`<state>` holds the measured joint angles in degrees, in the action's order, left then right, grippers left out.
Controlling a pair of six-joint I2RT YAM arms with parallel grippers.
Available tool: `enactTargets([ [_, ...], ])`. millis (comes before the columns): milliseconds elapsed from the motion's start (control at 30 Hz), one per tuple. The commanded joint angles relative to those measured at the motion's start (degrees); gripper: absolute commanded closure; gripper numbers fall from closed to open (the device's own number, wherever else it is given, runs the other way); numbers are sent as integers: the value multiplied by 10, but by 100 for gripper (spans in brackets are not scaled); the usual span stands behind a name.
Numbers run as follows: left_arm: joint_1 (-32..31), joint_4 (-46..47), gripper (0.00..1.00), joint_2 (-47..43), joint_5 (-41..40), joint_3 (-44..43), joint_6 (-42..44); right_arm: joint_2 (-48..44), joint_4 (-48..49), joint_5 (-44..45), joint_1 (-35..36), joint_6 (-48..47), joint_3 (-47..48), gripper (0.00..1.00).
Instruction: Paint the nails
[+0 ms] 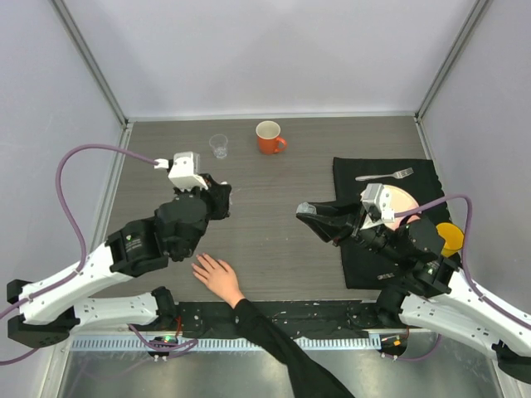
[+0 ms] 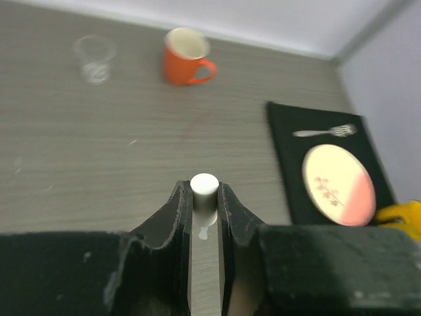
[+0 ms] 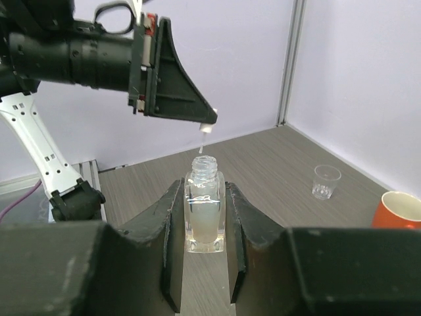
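Between closed right jaws, square clear glass bottle (image 3: 204,210), left jaws pinching round white cap (image 2: 204,185)

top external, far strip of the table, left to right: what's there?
Small clear drinking glass → orange ceramic mug → silver metal fork, which lies on the black cloth mat.
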<state>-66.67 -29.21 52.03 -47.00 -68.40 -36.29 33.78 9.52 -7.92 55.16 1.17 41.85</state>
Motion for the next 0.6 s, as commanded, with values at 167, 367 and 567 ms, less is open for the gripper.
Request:
enactTargets([
  [167, 18, -386, 100, 11, -264, 114, -468, -1, -1, 6, 0, 17, -22, 99],
  [367, 43, -480, 100, 46, -247, 197, -669, 6, -21, 3, 0, 11, -19, 99],
  [567, 43, -501, 100, 74, -220, 257, -782, 17, -33, 4, 0, 4, -19, 99],
])
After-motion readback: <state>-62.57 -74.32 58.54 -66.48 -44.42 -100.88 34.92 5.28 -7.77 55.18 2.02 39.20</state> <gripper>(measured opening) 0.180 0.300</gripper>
